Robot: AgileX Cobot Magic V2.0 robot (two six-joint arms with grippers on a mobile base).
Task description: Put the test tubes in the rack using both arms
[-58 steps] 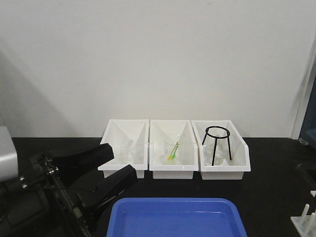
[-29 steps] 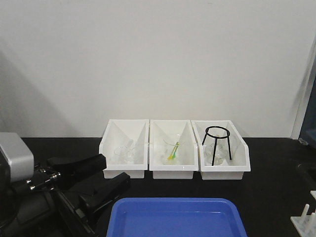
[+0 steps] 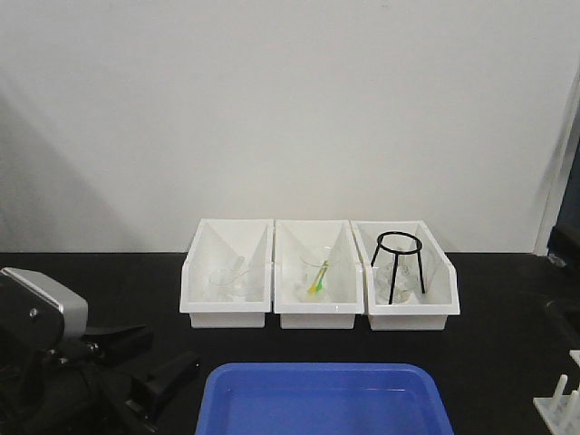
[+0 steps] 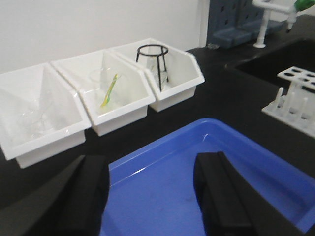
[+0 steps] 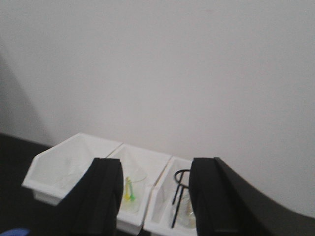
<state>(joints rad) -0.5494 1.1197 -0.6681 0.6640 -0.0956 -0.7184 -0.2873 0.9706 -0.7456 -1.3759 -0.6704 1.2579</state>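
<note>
Front view: the left pincer (image 3: pixel 154 373) is sitting lower left with jaws parted, empty, beside the blue tray (image 3: pixel 323 400); the rack (image 3: pixel 560 405) is peeking in at the lower right corner. No readable writing anywhere. Left wrist view: the rack is standing at right on the black table (image 4: pixel 231 93). Right wrist view: the right pincer (image 5: pixel 155 196) is gaping, empty, facing three white bins (image 5: pixel 59 169).
</note>
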